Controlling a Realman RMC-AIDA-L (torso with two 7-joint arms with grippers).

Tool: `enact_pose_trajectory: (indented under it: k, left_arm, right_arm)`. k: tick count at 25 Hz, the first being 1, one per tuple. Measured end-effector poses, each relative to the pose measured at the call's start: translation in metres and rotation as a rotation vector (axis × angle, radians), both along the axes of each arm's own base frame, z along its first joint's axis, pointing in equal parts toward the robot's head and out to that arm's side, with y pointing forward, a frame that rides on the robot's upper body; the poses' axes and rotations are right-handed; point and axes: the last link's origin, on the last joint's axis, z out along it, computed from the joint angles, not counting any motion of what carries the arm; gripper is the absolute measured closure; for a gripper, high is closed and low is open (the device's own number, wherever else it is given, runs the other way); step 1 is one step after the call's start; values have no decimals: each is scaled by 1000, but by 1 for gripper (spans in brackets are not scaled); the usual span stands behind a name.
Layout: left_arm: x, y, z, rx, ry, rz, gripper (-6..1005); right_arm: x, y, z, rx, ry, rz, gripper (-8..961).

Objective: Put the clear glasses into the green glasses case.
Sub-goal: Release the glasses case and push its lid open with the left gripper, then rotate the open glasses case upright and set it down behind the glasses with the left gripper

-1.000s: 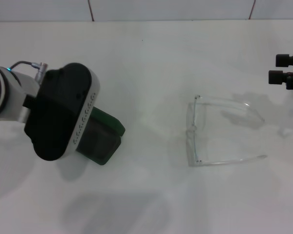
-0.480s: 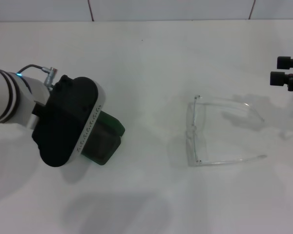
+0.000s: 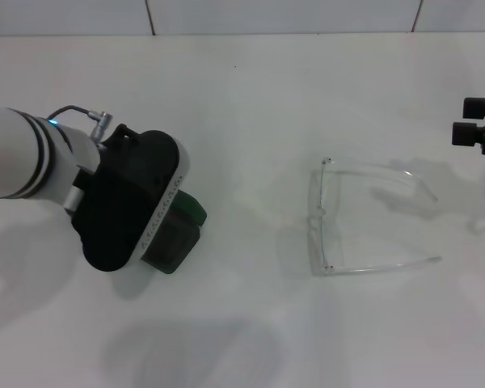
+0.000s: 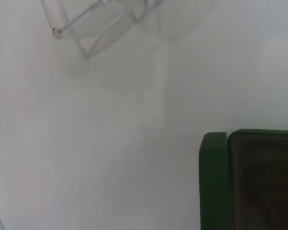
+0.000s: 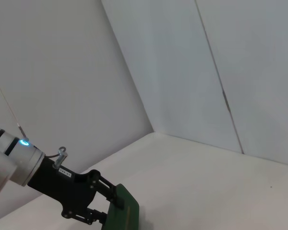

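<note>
The green glasses case (image 3: 178, 234) lies on the white table at the left, mostly covered by my left gripper's black body (image 3: 129, 202). The left wrist view shows the case (image 4: 249, 184) close up, a dark surface inside a green rim. In the right wrist view my left gripper (image 5: 111, 207) reaches the edge of the case (image 5: 128, 213). The clear glasses (image 3: 364, 218) rest on the table to the right with their arms unfolded, and also show in the left wrist view (image 4: 93, 24). My right gripper (image 3: 478, 119) hangs open at the far right edge, beyond the glasses.
The white table (image 3: 250, 105) runs back to a tiled wall (image 3: 283, 14). A bare strip of table separates the case from the glasses.
My left arm has moved to the right and slightly down over the case. The case and the glasses have stayed put. The right gripper has drifted a little to the right.
</note>
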Motion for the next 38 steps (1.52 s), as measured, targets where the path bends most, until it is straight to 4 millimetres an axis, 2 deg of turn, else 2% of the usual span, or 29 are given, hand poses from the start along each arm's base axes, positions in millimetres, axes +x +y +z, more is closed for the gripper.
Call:
enact_pose_trajectory:
  k: [7, 19, 29, 38]
  left_arm:
    - [-3, 3, -8, -22, 21, 10, 528]
    - [-5, 8, -10, -19, 29, 34, 534]
    - [-1, 9, -10, 0, 7, 47, 818]
    - [27, 10, -5, 98, -146, 85, 819]
  right_arm:
    - [1, -1, 0, 0, 0, -3, 276]
    - [2, 0, 2, 9, 2, -8, 277]
    - [5, -1, 2, 15, 17, -14, 276]
    - [8, -1, 9, 40, 10, -3, 276]
